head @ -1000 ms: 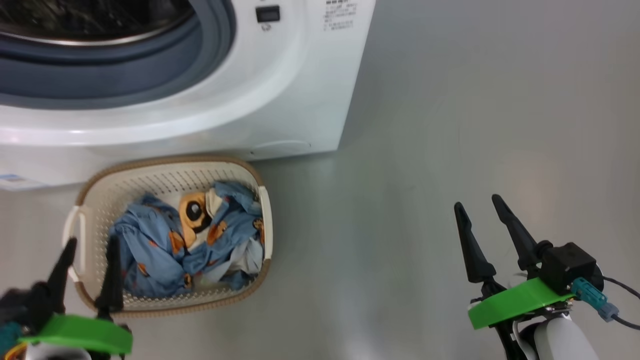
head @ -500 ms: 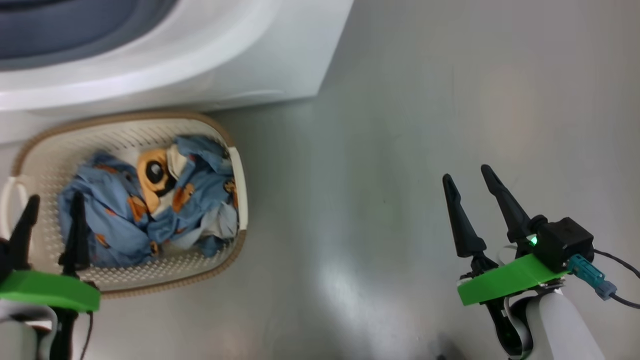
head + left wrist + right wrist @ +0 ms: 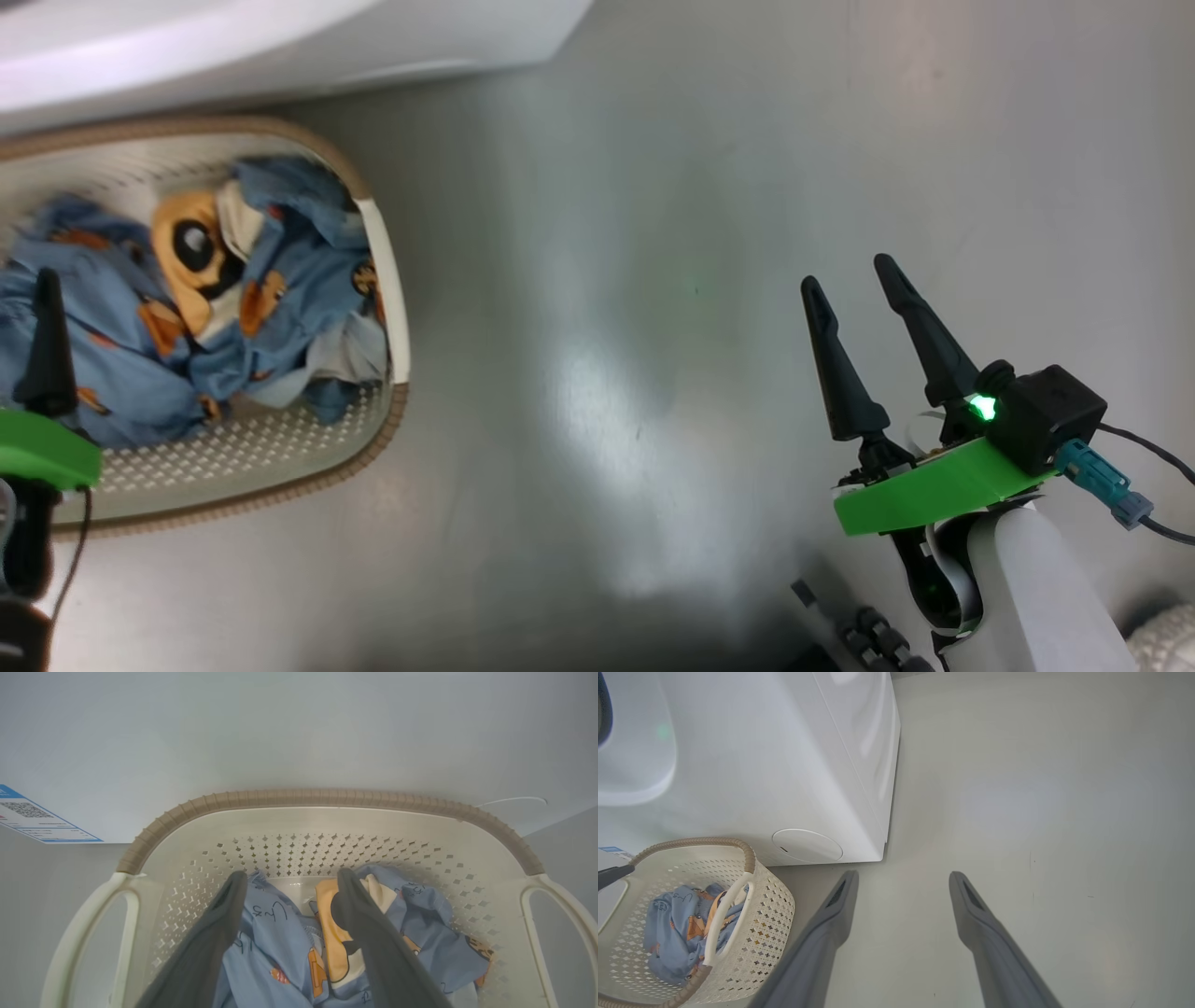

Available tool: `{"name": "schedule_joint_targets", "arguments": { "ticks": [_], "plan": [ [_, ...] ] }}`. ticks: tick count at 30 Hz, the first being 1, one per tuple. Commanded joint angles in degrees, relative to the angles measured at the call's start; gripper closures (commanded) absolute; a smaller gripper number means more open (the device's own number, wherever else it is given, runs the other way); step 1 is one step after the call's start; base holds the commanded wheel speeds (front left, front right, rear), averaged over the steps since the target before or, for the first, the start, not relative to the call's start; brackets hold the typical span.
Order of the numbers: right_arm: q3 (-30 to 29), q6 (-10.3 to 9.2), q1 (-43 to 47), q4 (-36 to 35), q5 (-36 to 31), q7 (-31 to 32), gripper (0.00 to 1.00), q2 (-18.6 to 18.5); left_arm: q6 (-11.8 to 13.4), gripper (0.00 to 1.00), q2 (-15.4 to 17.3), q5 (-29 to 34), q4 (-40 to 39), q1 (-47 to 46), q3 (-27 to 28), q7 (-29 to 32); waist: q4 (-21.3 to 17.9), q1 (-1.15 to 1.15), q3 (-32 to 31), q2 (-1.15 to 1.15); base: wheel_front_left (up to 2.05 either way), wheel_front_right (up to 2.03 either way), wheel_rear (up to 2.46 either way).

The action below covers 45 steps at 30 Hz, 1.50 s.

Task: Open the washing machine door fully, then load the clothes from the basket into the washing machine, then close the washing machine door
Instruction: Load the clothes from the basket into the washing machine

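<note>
**Clearance: open above, wall at far side**

The basket [image 3: 327, 797] is open on top. The left gripper [image 3: 292, 877], fingers apart, hangs over the clothes [image 3: 275, 933] with free drop inside the rim. The washing machine [image 3: 784, 765] front stands just behind the far rim, blocking far travel. Right of the basket: open floor [image 3: 653, 280] around the right gripper [image 3: 845, 271].

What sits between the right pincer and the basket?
Just bare grey floor between the right pincer and the basket, as the head view shows.
</note>
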Motion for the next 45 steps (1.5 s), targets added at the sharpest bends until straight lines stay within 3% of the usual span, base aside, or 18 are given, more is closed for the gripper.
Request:
{"name": "schedule_joint_targets", "arguments": {
  "ticks": [1,12,25,35,36,37,38,39,45],
  "plan": [
    [1.7,0.10,1.0,-1.3,0.6,-0.7,0.00,0.0,-0.1,0.00,3.5,0.0,1.9,-1.1,0.6,-0.1,-1.5,0.00,4.1,0.00,0.00,0.00,0.00],
    [3.7,0.10,1.1,-2.3,2.3,-0.7,0.00,0.0,1.8,0.00,4.5,-0.5,17.2,-10.6,-0.3,5.1,-3.6,0.00,7.5,0.00,0.00,0.00,0.00],
    [5.5,0.10,1.5,-2.0,5.2,-0.7,0.00,0.0,5.4,0.00,6.4,-1.4,25.5,-15.1,0.3,9.6,-5.7,0.00,8.8,0.00,0.00,0.00,0.00],
    [6.7,0.10,1.6,-2.6,6.5,-0.7,0.00,0.0,6.8,0.00,7.8,2.4,29.6,-19.5,-4.4,13.8,-7.2,0.00,9.3,0.00,0.00,0.00,0.00],
    [6.8,0.10,1.7,-2.6,6.6,-0.7,0.00,0.0,7.0,0.20,7.8,2.7,30.0,-19.9,-4.9,14.3,-7.4,0.00,9.3,0.00,0.00,0.00,0.00],
    [6.8,0.10,1.7,-2.6,6.7,-0.7,0.00,0.0,7.0,0.52,7.9,3.3,30.4,-20.3,-5.5,14.8,-7.5,0.00,9.3,0.00,0.00,0.00,0.00],
    [6.8,0.10,1.8,-2.6,6.9,-0.7,0.00,0.0,7.0,0.95,7.9,3.7,30.9,-20.5,-6.1,15.3,-7.6,0.00,9.3,0.00,0.00,0.00,0.00],
    [6.9,0.10,1.8,-2.6,7.0,-0.7,0.00,0.0,6.9,1.00,8.0,4.0,31.4,-20.7,-6.5,15.8,-7.8,0.00,9.2,0.00,0.00,0.00,0.00],
    [6.5,0.10,2.2,-2.9,7.3,-0.7,0.00,0.0,6.1,1.00,8.0,6.0,33.3,-20.5,-9.5,16.6,-8.5,0.00,8.2,0.00,0.00,0.00,0.00]
  ]
}}
